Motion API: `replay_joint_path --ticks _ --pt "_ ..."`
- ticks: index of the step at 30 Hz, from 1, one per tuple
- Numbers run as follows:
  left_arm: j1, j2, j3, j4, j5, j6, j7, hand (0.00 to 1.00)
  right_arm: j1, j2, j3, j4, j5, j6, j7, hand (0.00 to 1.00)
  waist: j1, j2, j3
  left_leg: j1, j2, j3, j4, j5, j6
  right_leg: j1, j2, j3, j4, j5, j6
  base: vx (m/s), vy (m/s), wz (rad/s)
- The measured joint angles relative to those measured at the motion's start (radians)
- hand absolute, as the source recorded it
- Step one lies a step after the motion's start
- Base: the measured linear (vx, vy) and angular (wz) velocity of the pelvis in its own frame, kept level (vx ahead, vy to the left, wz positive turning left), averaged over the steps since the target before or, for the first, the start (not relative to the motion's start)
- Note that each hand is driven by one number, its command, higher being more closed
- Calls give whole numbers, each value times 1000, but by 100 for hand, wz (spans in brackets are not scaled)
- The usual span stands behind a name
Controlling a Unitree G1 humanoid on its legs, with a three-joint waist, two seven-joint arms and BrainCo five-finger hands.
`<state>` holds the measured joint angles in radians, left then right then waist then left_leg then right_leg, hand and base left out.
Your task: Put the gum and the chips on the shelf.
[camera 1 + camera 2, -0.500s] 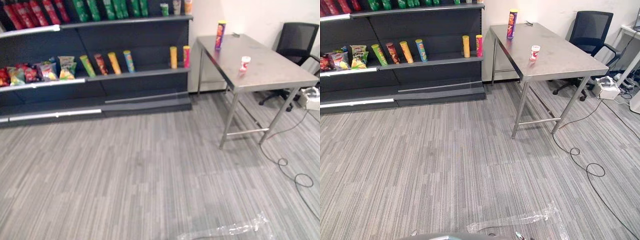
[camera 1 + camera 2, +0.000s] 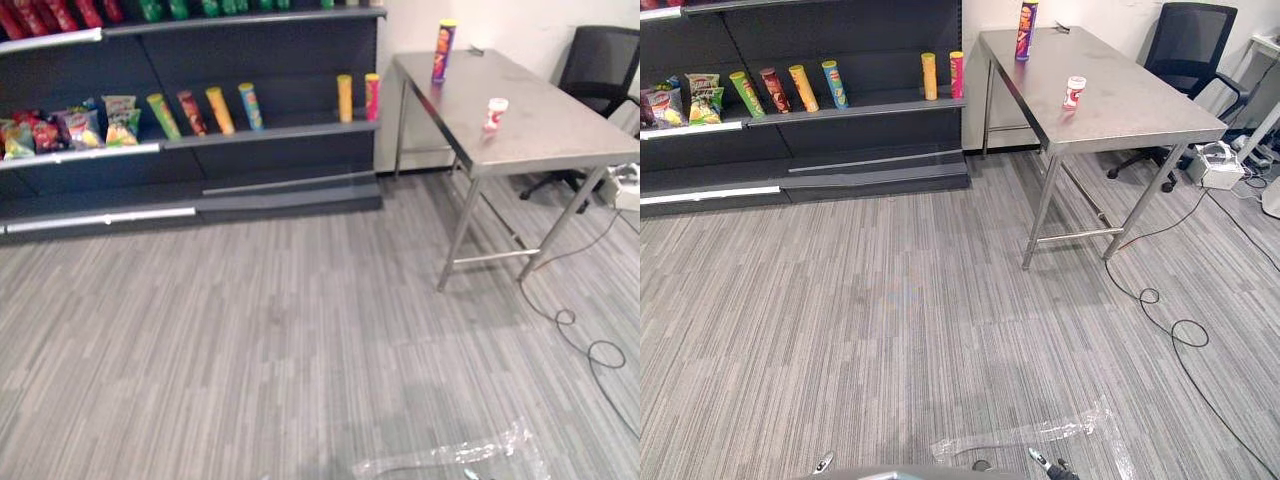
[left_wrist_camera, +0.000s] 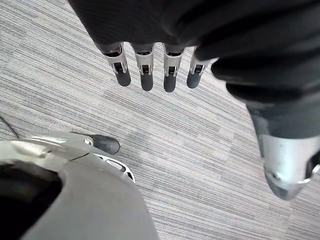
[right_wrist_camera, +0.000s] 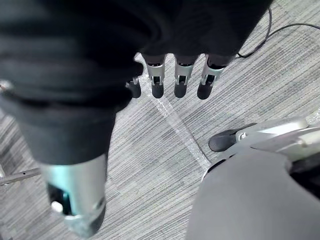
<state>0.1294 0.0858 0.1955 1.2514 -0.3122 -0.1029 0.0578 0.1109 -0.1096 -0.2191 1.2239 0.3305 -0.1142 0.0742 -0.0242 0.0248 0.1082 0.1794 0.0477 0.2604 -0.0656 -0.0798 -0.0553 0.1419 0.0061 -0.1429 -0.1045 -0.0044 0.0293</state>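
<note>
Left hand [image 3: 146,70]: fingers straight and relaxed, thumb apart, holding nothing, hanging over grey striped carpet [image 2: 250,340]. Right hand [image 4: 180,80]: same, fingers straight, nothing in it, above the carpet.

Nearest on the floor, at about 5 o'clock: a clear plastic strip [image 2: 1030,435] lying flat. It also shows past the right hand's fingertips in the right wrist view.

Further out at 1 o'clock: a steel table [image 2: 1130,110] on thin legs. Both task items are on it, well apart from each other:
- The gum tub [image 2: 1073,92], small and white-red, stands upright around the middle of the top, nearer the left edge.
- The chips can [image 2: 1026,30], tall and purple-orange, stands upright at the far left corner, roughly 11 o'clock from the gum tub.

Neither item is on the shelf yet.

From 10 to 12 o'clock: a dark shelf [image 2: 870,45] against the wall.
- Middle board: four cans [image 2: 790,88] (green, red, yellow, blue) lean back in a row.
- Right end of that board: a yellow and a pink can stand upright side by side, near the table's corner.
- Left end of that board: snack bags [image 2: 80,128].
- Top board: red and green bottles, cut off by the view's edge.

At 2 o'clock, behind the table: a black office chair [image 2: 1190,40].
</note>
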Motion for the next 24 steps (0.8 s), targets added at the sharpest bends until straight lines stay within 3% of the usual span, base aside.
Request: replay_joint_path --ticks 4,13,24 --pt "1 -1 0 0 0 -3 1 0 0 0 5 -5 8 -7 0 0 0 -4 3 0 2 3 0 0 1 -2 2 5 0 0 0 -38 -23 -5" --pt "6 -4 0 0 -1 -24 7 0 20 8 72 -53 24 -110 -56 0 0 -10 6 -2 10 13 -3 0 0 -10 12 16 -1 2 -3 -2 -31 -4" --pt "9 -5 7 0 -1 -41 6 0 20 15 77 -77 34 -115 -40 0 0 -18 7 -1 11 24 -3 -1 -1 -10 13 21 -1 2 -3 -3 -2 0"
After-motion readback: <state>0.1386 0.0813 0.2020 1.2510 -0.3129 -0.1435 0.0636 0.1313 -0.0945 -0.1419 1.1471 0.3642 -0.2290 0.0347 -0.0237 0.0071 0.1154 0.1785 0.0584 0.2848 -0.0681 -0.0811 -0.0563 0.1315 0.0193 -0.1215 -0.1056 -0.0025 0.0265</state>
